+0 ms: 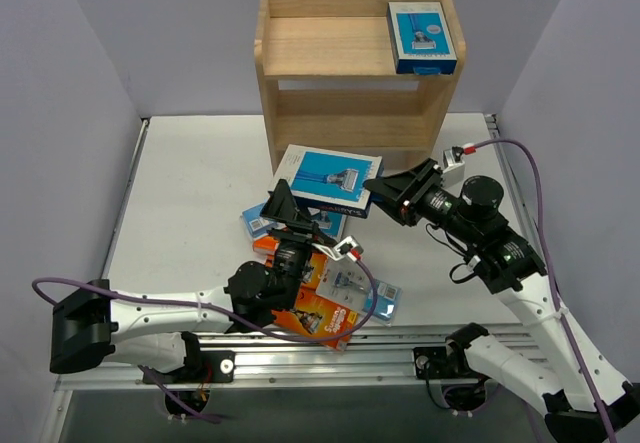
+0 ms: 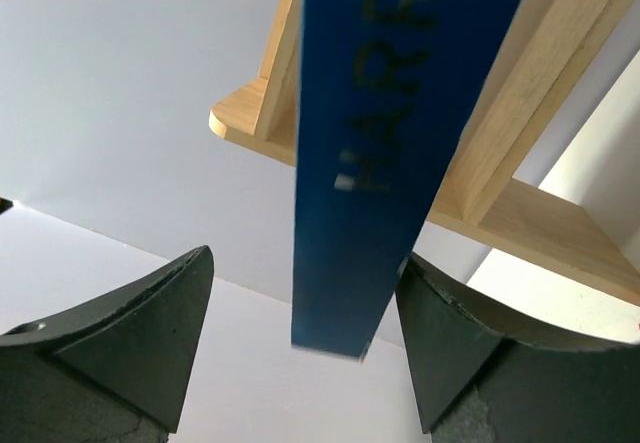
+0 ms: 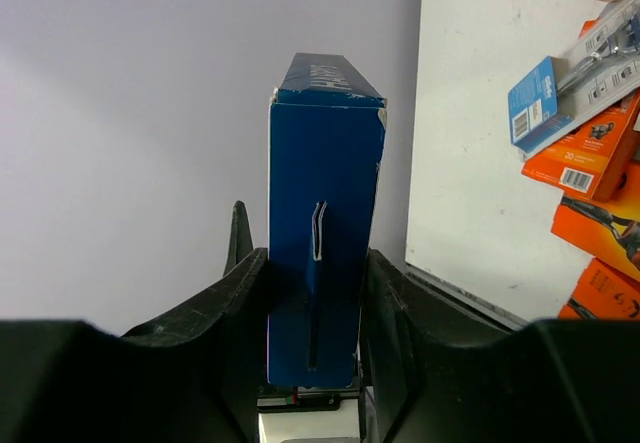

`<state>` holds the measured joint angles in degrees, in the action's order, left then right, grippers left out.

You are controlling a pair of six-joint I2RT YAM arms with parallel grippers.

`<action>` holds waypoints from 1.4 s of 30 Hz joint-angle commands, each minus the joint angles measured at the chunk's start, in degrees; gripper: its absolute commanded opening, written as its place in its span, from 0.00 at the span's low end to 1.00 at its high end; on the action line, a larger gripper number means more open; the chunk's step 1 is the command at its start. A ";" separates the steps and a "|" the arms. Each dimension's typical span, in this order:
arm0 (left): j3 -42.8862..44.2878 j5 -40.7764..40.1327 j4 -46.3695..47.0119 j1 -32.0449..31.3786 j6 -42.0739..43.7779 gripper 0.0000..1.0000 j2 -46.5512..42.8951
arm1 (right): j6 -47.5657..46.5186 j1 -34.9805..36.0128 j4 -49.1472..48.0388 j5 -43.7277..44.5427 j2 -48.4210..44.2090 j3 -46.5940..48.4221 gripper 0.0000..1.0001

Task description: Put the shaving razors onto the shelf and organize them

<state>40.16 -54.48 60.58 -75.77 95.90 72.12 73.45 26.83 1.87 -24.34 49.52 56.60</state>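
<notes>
Left gripper [image 2: 305, 263] around blue box [image 2: 370, 113], edge lettered "HARR"

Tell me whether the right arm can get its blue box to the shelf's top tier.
Probably yes. The right pincer is shut on the blue box, the left pincer stands open around it, and the shelf has its top tier bare beside one pack.

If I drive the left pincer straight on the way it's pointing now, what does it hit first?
The blue razor box: its edge stands between the fingers of the open left pincer, with the right pincer gripping it. Behind it, seemingly farther off, comes the wooden shelf.
</notes>
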 commanded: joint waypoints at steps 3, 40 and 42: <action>-1.40 -2.56 -5.64 -0.61 -6.24 0.84 -6.10 | 6.26 0.42 -8.72 9.04 -5.13 -2.46 0.00; -4.39 -7.66 -27.71 0.09 -41.58 0.93 -30.28 | 2.06 9.27 -23.91 42.67 12.70 21.18 0.00; -4.39 -7.75 -27.62 0.09 -41.76 0.93 -30.11 | 0.12 12.27 -24.80 47.95 14.02 22.67 0.00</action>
<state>36.01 -61.73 30.59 -75.96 55.66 42.37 76.31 35.55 -13.08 12.03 62.85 74.67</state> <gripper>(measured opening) 0.924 0.343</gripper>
